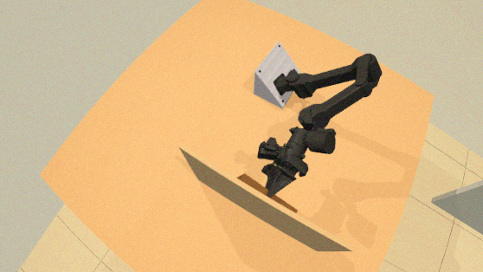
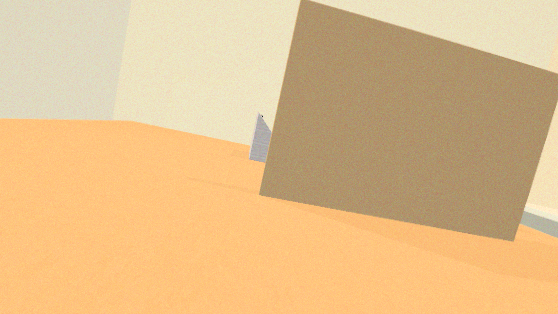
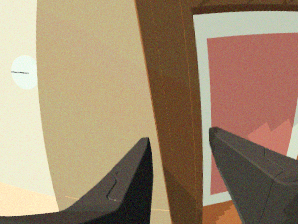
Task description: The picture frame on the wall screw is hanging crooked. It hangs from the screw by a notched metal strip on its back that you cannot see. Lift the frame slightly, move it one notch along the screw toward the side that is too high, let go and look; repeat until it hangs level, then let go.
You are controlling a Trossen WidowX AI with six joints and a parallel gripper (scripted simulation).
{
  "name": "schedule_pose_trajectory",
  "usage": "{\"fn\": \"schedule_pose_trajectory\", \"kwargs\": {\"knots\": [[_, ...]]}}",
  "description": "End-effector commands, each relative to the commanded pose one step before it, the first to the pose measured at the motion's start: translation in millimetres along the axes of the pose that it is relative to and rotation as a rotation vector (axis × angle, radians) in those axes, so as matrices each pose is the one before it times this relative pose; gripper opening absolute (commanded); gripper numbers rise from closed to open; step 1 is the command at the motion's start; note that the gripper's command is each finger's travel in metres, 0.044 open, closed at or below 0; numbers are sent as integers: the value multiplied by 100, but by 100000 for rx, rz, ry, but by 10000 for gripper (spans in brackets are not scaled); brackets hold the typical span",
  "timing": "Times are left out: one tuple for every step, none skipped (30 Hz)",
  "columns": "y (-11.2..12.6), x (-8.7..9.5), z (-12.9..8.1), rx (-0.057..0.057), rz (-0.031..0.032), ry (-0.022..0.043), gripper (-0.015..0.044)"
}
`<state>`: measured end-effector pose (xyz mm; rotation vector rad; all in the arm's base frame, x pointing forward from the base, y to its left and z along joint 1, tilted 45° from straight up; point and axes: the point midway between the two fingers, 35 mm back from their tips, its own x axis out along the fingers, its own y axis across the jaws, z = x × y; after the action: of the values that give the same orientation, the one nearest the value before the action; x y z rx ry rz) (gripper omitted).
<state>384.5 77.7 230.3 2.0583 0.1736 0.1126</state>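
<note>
The picture frame (image 1: 251, 181) (image 3: 167, 75) is dark brown, with a pale mat and reddish picture. It hangs on the front of the upright tan panel (image 1: 260, 208) (image 2: 410, 120) (image 3: 90, 100). My gripper (image 1: 270, 195) (image 3: 180, 135) is at the frame, its fingers partly open around one side rail in the wrist view. Narrow gaps show beside the fingertips, and no firm contact shows. The screw and notched strip are hidden behind the frame. How far the frame tilts cannot be judged from these views. The exterior view shows the panel's back.
A grey-white wedge block (image 1: 270, 69) (image 2: 260, 142) stands behind the arm. A grey slab (image 1: 463, 205) is at the right edge in the top view. A white disc (image 3: 25, 80) with a thin dark line shows beyond the panel's edge in the wrist view.
</note>
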Motion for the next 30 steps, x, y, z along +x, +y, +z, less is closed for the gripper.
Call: {"fn": "schedule_pose_trajectory", "kwargs": {"knots": [[-11, 18, -77, 346, -81, 341, 96], [0, 0, 0, 0, 0, 0, 89], [0, 0, 0, 0, 0, 0, 82], [0, 0, 0, 0, 0, 0, 76], [0, 0, 0, 0, 0, 0, 69], [0, 0, 0, 0, 0, 0, 62], [0, 0, 0, 0, 0, 0, 56], [0, 0, 0, 0, 0, 0, 30], [0, 0, 0, 0, 0, 0, 3], [0, 0, 0, 0, 0, 0, 0], [0, 0, 0, 0, 0, 0, 0], [0, 0, 0, 0, 0, 0, 0], [0, 0, 0, 0, 0, 0, 0], [4, 0, 3, 0, 0, 0, 0], [8, 0, 4, 0, 0, 0, 0], [13, -1, 6, -1, 0, 0, 0], [18, -1, 7, -1, 0, 0, 0], [21, -1, 7, -1, 0, 0, 0], [24, -1, 7, -1, 0, 0, 0], [28, -1, 7, -1, 0, 0, 0], [31, -1, 7, -1, 0, 0, 0], [30, -1, 7, -1, 0, 0, 0], [31, -1, 6, -1, 0, 0, 0], [29, -1, 6, -1, 0, 0, 0], [30, -1, 5, -1, 0, 0, 0], [32, -1, 5, -1, 0, 0, 0], [29, 0, 4, -1, 0, 0, 0], [31, 0, 4, -1, 0, 0, 0], [28, 0, 3, -1, 0, 0, 0], [30, 0, 3, -1, 0, 0, 0]]}}
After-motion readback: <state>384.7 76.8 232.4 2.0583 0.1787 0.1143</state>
